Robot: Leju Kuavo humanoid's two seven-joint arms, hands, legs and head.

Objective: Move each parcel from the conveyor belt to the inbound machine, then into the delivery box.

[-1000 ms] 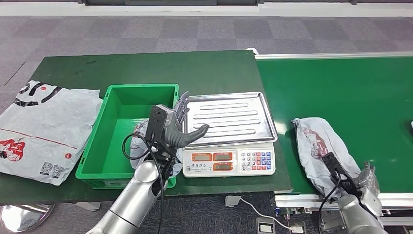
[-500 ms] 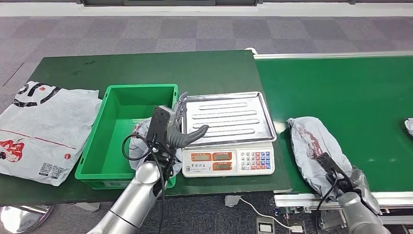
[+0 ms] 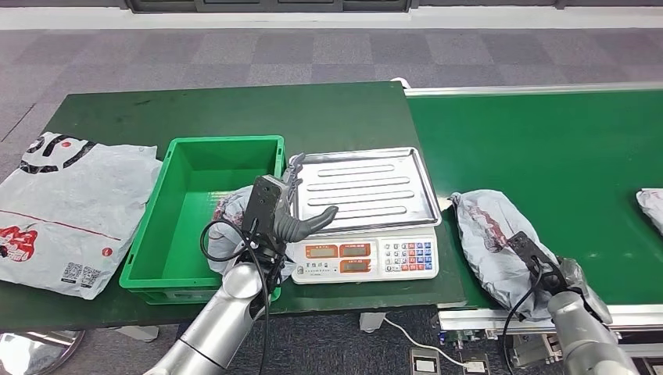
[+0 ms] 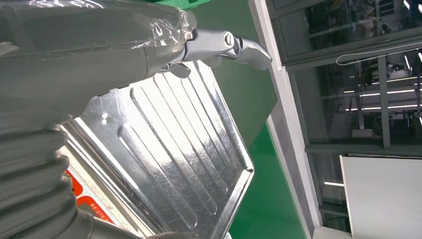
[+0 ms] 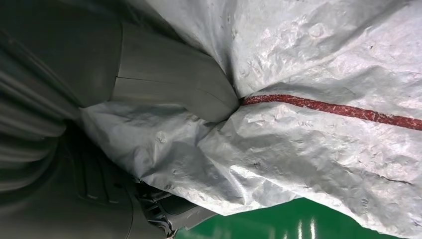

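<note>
From my head view, my left hand [image 3: 291, 223] hangs over the gap between the green box [image 3: 160, 226] and the scale [image 3: 363, 207], at the near left corner of the steel tray. Its fingers [image 3: 291, 173] are spread and reach onto the tray's edge, the thumb stretched out over the tray; it holds nothing. A grey parcel [image 3: 227, 223] lies in the box against its right wall, partly hidden behind my left wrist. A big flat white bag [image 3: 66, 207] lies on the tabletop [image 3: 328, 117] left of the box. On the green belt [image 3: 547, 141] to the right, a second crumpled grey parcel [image 3: 489, 234] with red print lies near the near edge, and my right hand [image 3: 567, 281] sits on its near end. Another parcel [image 3: 650, 205] shows at the right edge of the belt.

In my left wrist view, the ribbed cover and plastic-wrapped palm of my left hand [image 4: 74, 45] sit above the ridged tray [image 4: 174, 149], with one finger [image 4: 234, 45] stretched straight out past the tray toward the tabletop. Nothing lies between my fingers there.

In my right wrist view, my right hand's [image 5: 99, 99] thumb presses into the grey parcel [image 5: 308, 99] just beside a red stripe, and the film bunches around it. The plastic folds over the fingers below, so the hand grips the parcel, with the belt [image 5: 298, 226] beneath.
</note>
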